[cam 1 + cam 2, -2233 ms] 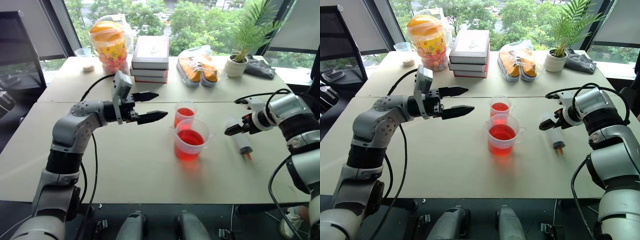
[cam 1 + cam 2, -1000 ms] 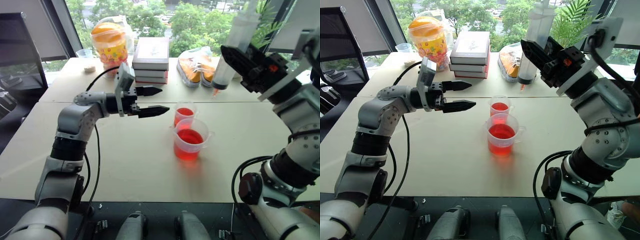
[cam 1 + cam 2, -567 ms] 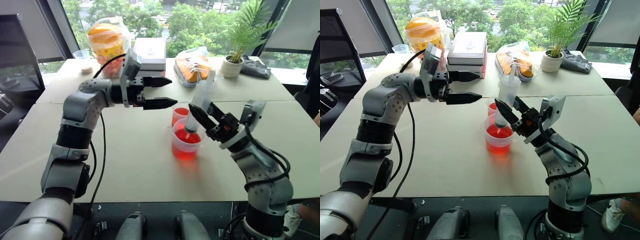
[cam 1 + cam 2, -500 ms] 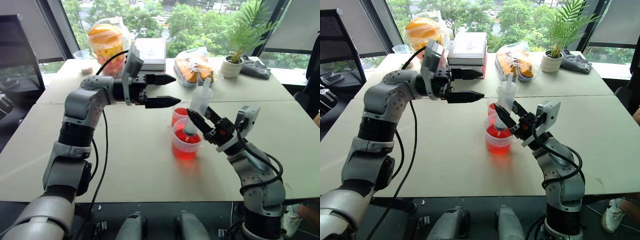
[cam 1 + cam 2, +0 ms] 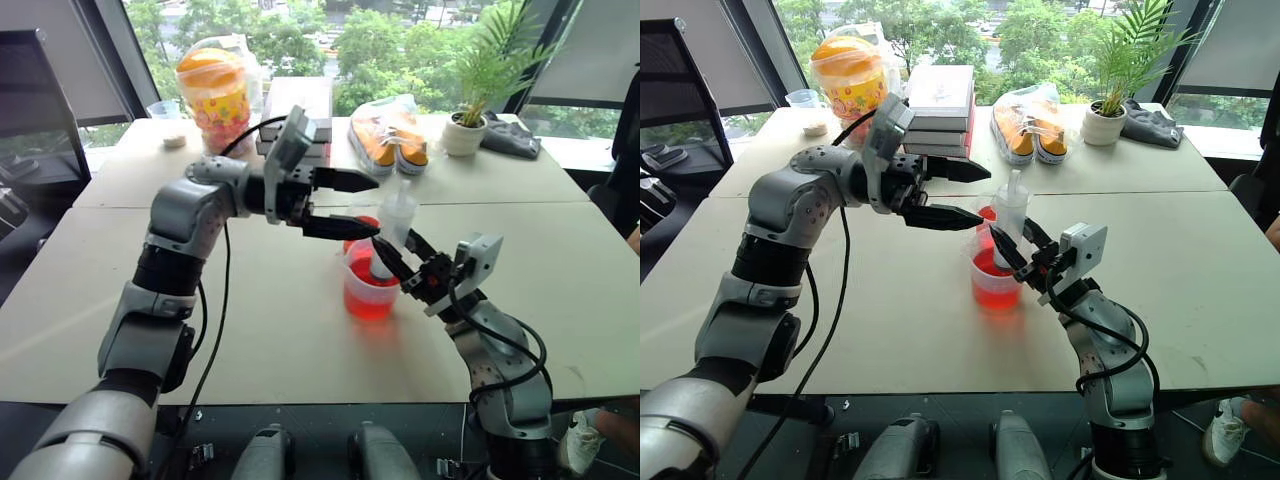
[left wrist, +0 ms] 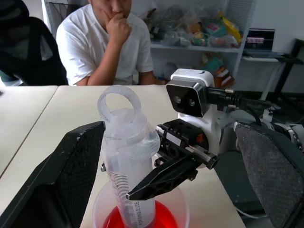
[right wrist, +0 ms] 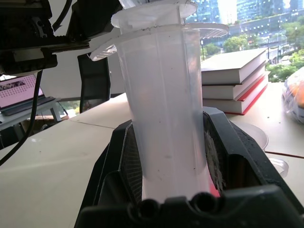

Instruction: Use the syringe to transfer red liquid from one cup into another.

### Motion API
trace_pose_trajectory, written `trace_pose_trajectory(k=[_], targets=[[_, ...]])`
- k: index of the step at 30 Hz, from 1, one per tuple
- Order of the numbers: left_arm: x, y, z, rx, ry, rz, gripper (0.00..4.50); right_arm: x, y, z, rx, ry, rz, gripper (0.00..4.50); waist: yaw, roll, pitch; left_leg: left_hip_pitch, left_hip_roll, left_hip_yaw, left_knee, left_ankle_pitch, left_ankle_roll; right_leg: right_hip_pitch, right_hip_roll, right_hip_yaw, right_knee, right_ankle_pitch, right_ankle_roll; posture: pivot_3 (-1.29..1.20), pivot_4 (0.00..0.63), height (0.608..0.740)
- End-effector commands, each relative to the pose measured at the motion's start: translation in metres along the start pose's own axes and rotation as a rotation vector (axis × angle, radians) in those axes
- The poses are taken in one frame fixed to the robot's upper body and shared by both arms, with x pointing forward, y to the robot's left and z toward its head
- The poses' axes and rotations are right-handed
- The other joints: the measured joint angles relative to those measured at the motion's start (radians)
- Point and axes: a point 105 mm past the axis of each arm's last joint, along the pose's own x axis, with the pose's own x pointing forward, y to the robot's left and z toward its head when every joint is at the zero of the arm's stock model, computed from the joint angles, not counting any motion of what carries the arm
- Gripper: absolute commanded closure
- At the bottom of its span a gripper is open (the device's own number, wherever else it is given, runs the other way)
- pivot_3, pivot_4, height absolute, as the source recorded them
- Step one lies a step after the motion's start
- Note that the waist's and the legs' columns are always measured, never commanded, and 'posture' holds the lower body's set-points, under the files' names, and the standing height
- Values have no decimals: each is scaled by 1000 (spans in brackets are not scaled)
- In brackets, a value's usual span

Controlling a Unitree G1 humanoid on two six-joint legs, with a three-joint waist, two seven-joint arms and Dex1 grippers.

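Note:
The syringe point(image 5: 392, 228) stands nearly upright with its tip down in the wide handled cup point(image 5: 352, 292), which holds red liquid point(image 5: 368, 300). My right gripper point(image 5: 388, 262) is shut on the syringe's barrel point(image 7: 166, 123), just above the cup's rim. The smaller red-tinted cup point(image 5: 362, 224) stands right behind the big one, partly hidden by a left finger. My left gripper point(image 5: 378, 207) is open and level, pointing at the white plunger's top. In the left wrist view the plunger ring point(image 6: 119, 102) sits between the two fingers point(image 6: 71, 180), untouched.
Along the table's far side stand a snack jar point(image 5: 215, 85), a stack of books point(image 5: 300, 100), bagged shoes point(image 5: 390, 130), a potted plant point(image 5: 468, 130) and a small clear cup point(image 5: 165, 108). A person point(image 6: 107, 42) sits across the table in the left wrist view.
My right gripper lifted the syringe off the table, swung it high, then lowered its tip into the handled cup. My left gripper moved right, up to the plunger.

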Motion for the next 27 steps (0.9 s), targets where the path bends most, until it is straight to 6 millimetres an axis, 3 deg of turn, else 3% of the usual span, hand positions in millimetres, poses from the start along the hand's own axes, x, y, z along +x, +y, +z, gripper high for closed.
trace_pose_trajectory(k=[1,13,22,23,27], targets=[[3,-3,12,44,0,-26,0,1,5,6,-16,-22,18,3048,0,0,0,0,0,0,0,0,0,0,0,0,0,0,0,0,150,740],[30,2,2,18,1,-52,0,1,7,6,-40,-1,46,3048,0,0,0,2,0,0,0,0,0,3,0,0,0,0,0,0,150,740],[39,4,3,-9,-26,-50,4226,-1,8,5,-45,13,52,3048,2,0,0,2,0,0,0,0,0,3,0,0,0,0,0,0,150,740],[39,5,4,-8,-30,-49,4466,-1,8,5,-44,15,53,3048,2,0,0,2,0,0,0,0,0,3,0,0,0,0,0,0,150,740],[37,9,15,21,-57,-28,4466,-3,10,-2,-34,52,77,3048,2,0,0,2,0,0,0,0,0,3,0,0,0,0,0,0,150,740]])
